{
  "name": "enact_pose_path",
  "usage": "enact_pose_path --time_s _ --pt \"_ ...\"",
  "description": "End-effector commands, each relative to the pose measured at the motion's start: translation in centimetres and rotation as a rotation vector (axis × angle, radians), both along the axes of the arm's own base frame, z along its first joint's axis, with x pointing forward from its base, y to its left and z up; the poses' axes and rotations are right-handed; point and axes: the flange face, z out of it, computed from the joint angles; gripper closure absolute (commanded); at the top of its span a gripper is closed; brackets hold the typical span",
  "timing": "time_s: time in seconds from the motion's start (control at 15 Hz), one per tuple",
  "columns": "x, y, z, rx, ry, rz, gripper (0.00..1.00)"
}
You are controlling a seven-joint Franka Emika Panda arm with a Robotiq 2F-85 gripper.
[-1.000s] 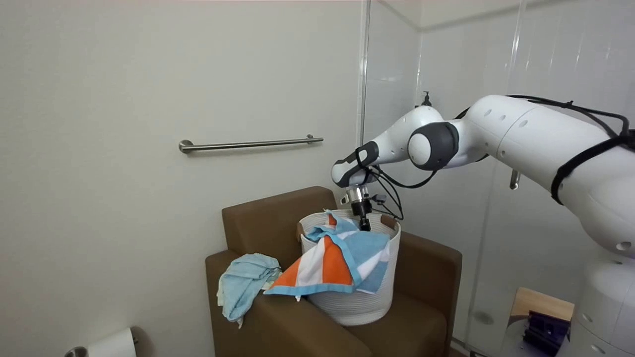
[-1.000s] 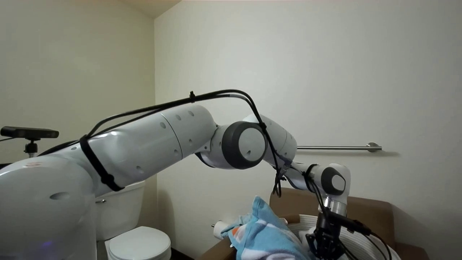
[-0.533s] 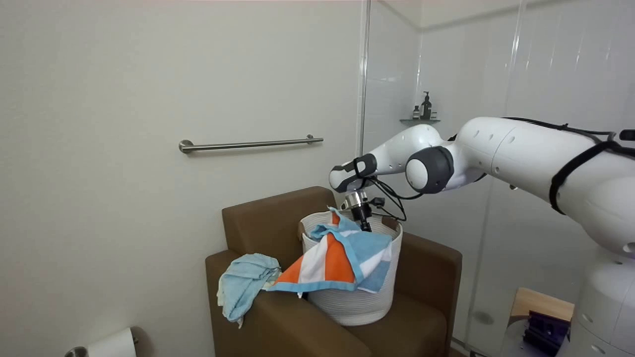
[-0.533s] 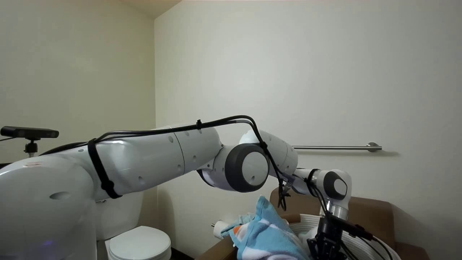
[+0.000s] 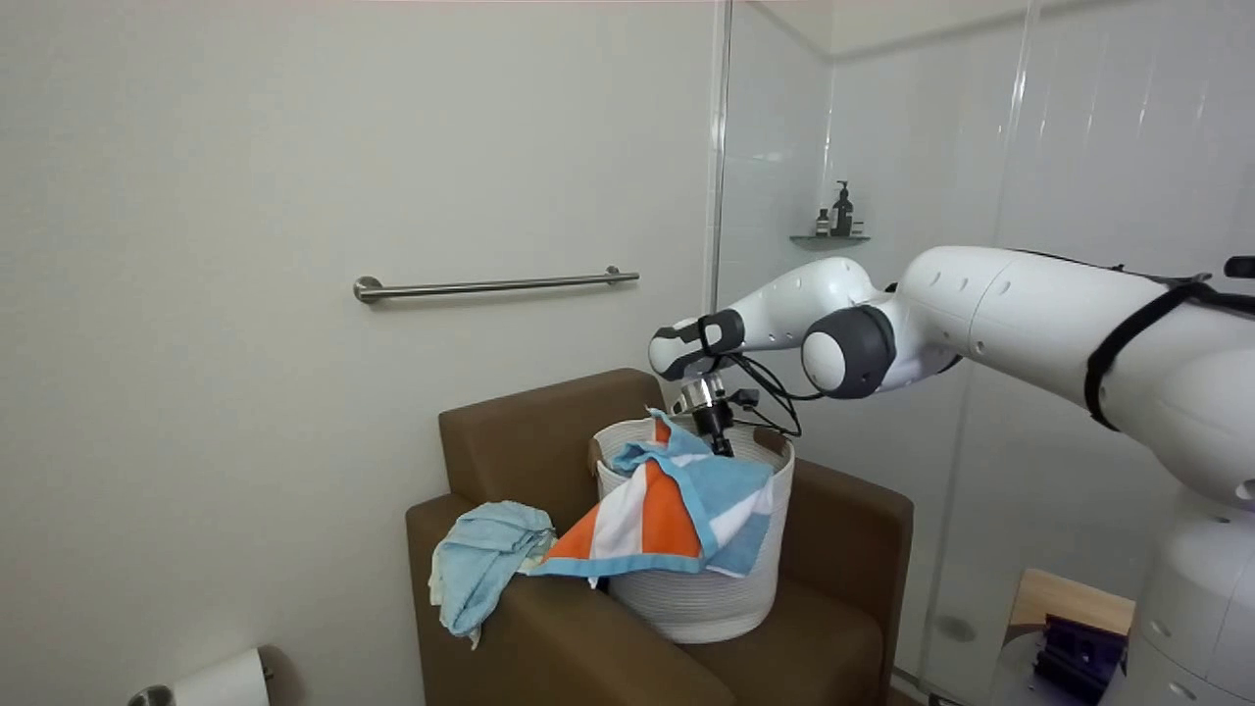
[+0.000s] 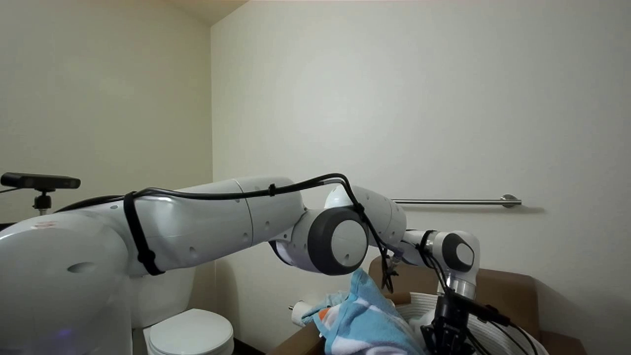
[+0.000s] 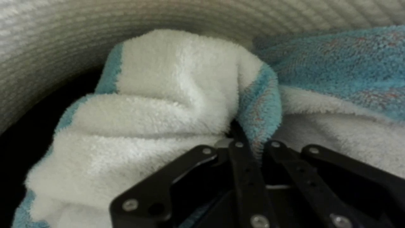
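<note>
A striped towel of orange, white and blue hangs over the front rim of a white woven basket. The towel and basket also show in an exterior view. My gripper points down inside the basket, behind the draped part of the towel. In the wrist view the gripper has its fingers close together, with a blue-edged fold of the towel pinched between them. The fingertips are hidden in the cloth. The basket's inner wall curves around the towel.
The basket stands on a brown armchair. A light blue cloth lies on its armrest. A metal towel bar is on the wall behind. A glass shower panel is beside the chair. A toilet shows in an exterior view.
The arm's elbow has come down a good deal, and the wrist slightly. The gripper stays inside the basket and tilts a little. The basket and towel have shifted slightly toward the shower side.
</note>
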Motion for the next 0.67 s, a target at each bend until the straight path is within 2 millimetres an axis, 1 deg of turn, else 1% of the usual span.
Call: enact_pose_path --time_s 0.0,0.6 --pt "-0.94 -0.93 -2.79 -0.008 0.010 0.008 0.97" --pt "-0.78 -0.94 -2.63 -0.017 0.002 0.004 0.97"
